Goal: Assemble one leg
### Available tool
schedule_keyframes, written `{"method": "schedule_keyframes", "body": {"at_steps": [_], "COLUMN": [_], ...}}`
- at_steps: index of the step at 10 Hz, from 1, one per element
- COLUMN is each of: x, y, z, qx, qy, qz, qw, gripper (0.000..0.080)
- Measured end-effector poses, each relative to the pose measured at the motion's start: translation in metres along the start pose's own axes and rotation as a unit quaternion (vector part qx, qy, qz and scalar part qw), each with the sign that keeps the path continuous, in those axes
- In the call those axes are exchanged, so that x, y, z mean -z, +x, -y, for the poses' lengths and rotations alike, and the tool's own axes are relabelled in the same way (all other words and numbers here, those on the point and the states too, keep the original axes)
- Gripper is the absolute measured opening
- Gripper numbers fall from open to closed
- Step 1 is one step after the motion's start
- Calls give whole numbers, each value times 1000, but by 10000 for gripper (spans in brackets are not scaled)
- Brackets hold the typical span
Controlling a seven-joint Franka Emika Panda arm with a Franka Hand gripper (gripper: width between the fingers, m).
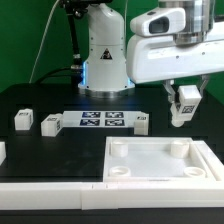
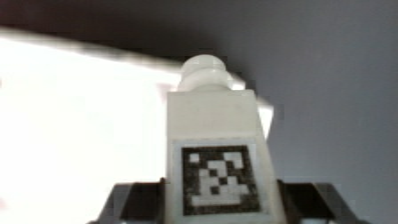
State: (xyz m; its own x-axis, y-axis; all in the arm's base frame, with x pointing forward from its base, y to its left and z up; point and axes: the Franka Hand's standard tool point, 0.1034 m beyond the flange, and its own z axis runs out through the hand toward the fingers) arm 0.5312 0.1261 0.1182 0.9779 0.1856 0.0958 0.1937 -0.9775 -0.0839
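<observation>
The gripper (image 1: 184, 102) is clamped on the leg (image 1: 181, 112), which hangs tilted off the table, its tag (image 2: 221, 178) facing the wrist camera, near the far corner of the white tray (image 1: 160, 168) on the exterior view's right. Beyond the tray lies the marker board (image 1: 100, 121). A loose white block (image 1: 140, 122) sits just beside one end, and two others (image 1: 22, 120) sit past the other end.

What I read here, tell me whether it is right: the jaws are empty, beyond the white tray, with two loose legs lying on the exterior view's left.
Wrong on one count: the jaws are not empty. They are shut on a leg, as the wrist view shows. The rest holds: they are beyond the tray, with two loose legs on the exterior view's left.
</observation>
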Motion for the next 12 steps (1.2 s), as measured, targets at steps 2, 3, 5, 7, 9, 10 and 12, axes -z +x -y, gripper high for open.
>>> {"method": "schedule_keyframes", "body": {"at_steps": [2, 3, 5, 7, 9, 10, 12], "x": [9, 7, 5, -1, -8, -14, -27], "y": [32, 48, 46, 39, 37, 40, 49], "z": [-2, -7, -9, -12, -19, -19, -23], "qx": [-1, 20, 22, 38, 45, 48, 55], "qy": [-3, -9, -14, -21, -24, -23, -24], "qz": [-93, -157, -215, -227, -218, -217, -215], "qw": [996, 987, 976, 973, 975, 975, 975], "gripper": [294, 294, 294, 294, 294, 294, 294]}}
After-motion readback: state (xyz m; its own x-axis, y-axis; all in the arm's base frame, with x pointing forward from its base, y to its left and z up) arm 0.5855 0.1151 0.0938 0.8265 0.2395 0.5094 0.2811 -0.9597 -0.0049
